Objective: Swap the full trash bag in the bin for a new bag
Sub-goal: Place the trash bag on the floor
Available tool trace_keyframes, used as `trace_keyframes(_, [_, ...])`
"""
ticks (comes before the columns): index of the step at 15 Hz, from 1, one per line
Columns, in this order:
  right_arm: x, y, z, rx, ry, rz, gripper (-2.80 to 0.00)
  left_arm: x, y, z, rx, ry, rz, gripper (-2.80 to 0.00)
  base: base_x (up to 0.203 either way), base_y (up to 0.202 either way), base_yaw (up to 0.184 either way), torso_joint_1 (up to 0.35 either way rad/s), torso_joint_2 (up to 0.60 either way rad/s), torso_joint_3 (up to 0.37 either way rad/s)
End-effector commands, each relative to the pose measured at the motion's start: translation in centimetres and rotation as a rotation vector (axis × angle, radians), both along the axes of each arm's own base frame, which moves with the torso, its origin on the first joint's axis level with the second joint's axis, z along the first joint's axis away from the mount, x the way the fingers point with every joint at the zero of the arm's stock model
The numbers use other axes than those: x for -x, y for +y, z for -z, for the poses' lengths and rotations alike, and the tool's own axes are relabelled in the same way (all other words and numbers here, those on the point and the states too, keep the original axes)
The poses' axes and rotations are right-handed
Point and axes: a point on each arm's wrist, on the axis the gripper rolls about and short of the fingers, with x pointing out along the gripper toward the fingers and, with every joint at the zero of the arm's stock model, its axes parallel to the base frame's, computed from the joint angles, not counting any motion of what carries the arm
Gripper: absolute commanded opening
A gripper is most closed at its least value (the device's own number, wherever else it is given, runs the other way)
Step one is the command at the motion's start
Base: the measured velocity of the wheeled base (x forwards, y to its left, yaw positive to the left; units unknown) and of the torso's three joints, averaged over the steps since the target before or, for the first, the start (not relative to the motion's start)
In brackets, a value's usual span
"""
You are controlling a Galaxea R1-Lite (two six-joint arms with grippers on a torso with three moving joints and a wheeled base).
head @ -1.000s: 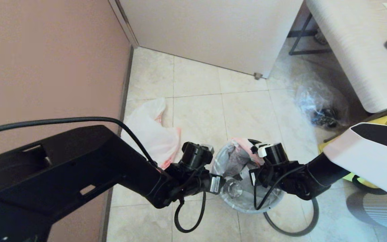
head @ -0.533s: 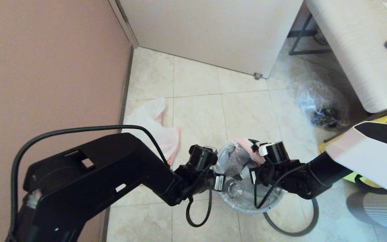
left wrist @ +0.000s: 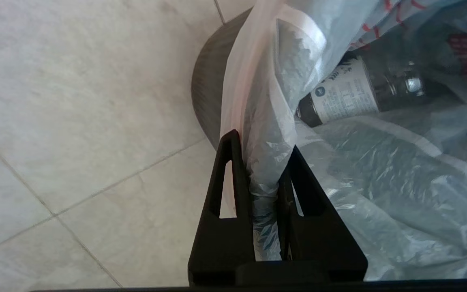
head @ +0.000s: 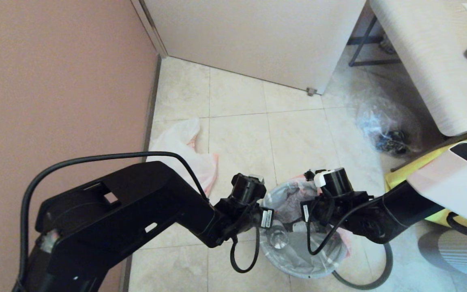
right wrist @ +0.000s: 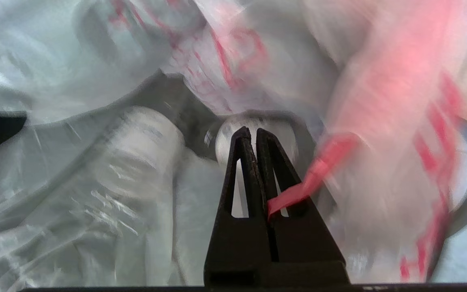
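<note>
The full trash bag [head: 298, 247], white with a pink-red band and a clear bottle [left wrist: 349, 93] inside, sits in the grey bin [left wrist: 206, 91]. My left gripper [left wrist: 264, 142] is shut on a bunched fold of the bag's rim on its left side [head: 269, 228]. My right gripper [right wrist: 250, 132] is shut on a red strip of the bag's band [right wrist: 298, 192], over the bag's right part [head: 312, 226]. The new bag [head: 181, 156] lies limp and flat on the floor by the left wall.
A dark hoop [head: 382, 269] lies on the tiles by the bin. A clear crinkly bag with dark contents [head: 387, 123] lies at the right, near a yellow fabric bag [head: 418, 172] and a light table [head: 424, 61]. The pink wall [head: 55, 81] runs along the left.
My left gripper has come down a little and shut on the bag's rim, my right gripper has risen a little, and the bag's mouth has shifted. The pink band now hangs at the bag's right.
</note>
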Motion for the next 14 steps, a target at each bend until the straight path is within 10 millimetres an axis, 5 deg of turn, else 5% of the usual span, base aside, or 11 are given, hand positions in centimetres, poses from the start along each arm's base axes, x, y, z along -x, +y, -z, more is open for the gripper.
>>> trace_keyframes(1, [0.6, 0.4, -1.4, -0.018, -0.032, -0.013, -2.80, -0.1, -0.2, -0.3, 0.009, -0.011, -0.002, -2.80, 0.000, 0.000, 0.000, 0.000, 0.00, 0.000])
trace_keyframes(7, [2.8, 1.3, -6.0, -0.062, -0.103, -0.063, -2.80, -1.6, -0.3, -1.4, 0.026, -0.056, -0.054, -2.80, 0.000, 0.000, 0.000, 0.000, 0.00, 0.000])
trace_keyframes(14, [7.8, 3.6, -11.4, -0.134, -0.154, -0.233, -2.80, -4.0, -1.1, -1.9, 0.013, -0.088, -0.132, -2.80, 0.000, 0.000, 0.000, 0.000, 0.00, 0.000])
